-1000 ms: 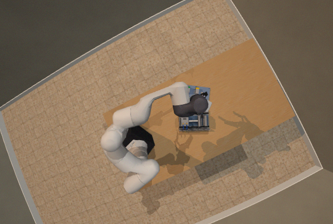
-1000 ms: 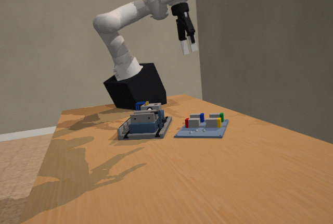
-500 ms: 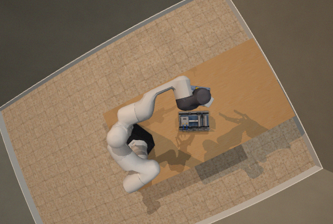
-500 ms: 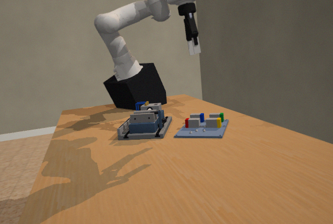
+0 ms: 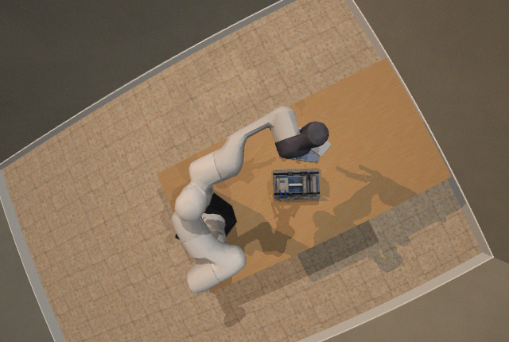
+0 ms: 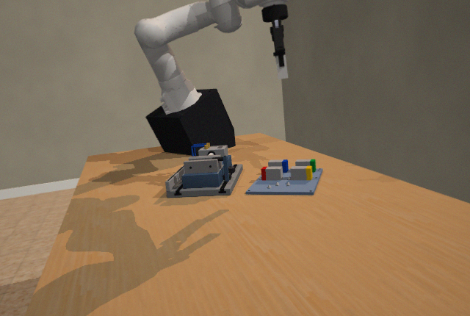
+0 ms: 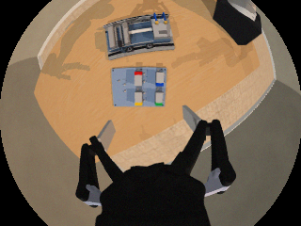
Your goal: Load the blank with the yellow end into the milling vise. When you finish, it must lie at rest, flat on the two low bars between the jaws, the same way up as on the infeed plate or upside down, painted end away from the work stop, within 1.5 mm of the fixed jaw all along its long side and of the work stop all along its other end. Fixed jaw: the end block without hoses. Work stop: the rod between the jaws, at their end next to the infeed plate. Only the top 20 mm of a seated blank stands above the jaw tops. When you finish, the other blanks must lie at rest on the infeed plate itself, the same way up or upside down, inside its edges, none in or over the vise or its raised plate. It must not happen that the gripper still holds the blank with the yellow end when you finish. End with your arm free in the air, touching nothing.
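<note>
From here I see the bench (image 5: pixel 370 124) (image 6: pixel 303 248) (image 7: pixel 71 104), my arm (image 5: pixel 226 161) (image 6: pixel 182 20) rising by one short edge. The vise (image 5: pixel 296 182) (image 6: pixel 203 179) (image 7: pixel 141 33) sits inboard; the plate (image 5: pixel 308 156) (image 6: pixel 258 189) (image 7: pixel 119 87) lies between it and a long edge. My pincer (image 6: pixel 282 71) (image 7: pixel 147 119) hangs high, spread fully, gripping nothing. The yellow blank (image 6: pixel 299 173) (image 7: pixel 138 98) lies on the plate, long axis slanting to that long edge, painted end edgeward, away from the vise.
</note>
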You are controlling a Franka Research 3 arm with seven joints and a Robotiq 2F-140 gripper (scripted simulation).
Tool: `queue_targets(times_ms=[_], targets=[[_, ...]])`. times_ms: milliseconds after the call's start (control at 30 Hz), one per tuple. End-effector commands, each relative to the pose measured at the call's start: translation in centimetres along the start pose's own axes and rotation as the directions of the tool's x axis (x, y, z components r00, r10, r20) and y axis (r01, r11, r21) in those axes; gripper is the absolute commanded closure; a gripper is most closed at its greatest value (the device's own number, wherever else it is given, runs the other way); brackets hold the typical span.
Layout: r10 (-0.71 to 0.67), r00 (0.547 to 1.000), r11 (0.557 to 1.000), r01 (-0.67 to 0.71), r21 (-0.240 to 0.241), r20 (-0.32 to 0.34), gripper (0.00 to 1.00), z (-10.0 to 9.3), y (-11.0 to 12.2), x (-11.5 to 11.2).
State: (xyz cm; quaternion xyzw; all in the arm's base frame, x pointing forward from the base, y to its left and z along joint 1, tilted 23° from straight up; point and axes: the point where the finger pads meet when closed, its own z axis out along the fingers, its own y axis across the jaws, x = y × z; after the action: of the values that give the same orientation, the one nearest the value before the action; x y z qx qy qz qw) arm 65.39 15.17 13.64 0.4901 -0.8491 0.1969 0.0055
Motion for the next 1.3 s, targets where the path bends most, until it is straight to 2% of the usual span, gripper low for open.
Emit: queue_targets(times_ms=[0, 133, 533, 567, 700, 1267], targets=[[0.043, 0.999, 0.999, -0.043, -0.003, -0.012, 0.0, 0.1, -0.3, -0.3], [0.211, 0.976, 0.977, -0.213, -0.012, -0.06, 0.0, 0.8, -1.4, -1.3], [0.211, 0.976, 0.977, -0.213, -0.012, -0.06, 0.0, 0.8, -1.4, -1.3], [0.162, 0.986, 0.987, -0.163, -0.012, -0.049, 0.0, 0.7, -1.3, -1.3], [0.211, 0.976, 0.977, -0.213, -0.012, -0.06, 0.0, 0.5, -0.6, -0.5], [0.211, 0.976, 0.977, -0.213, -0.012, -0.06, 0.0, 0.3, -0.3, -0.1]])
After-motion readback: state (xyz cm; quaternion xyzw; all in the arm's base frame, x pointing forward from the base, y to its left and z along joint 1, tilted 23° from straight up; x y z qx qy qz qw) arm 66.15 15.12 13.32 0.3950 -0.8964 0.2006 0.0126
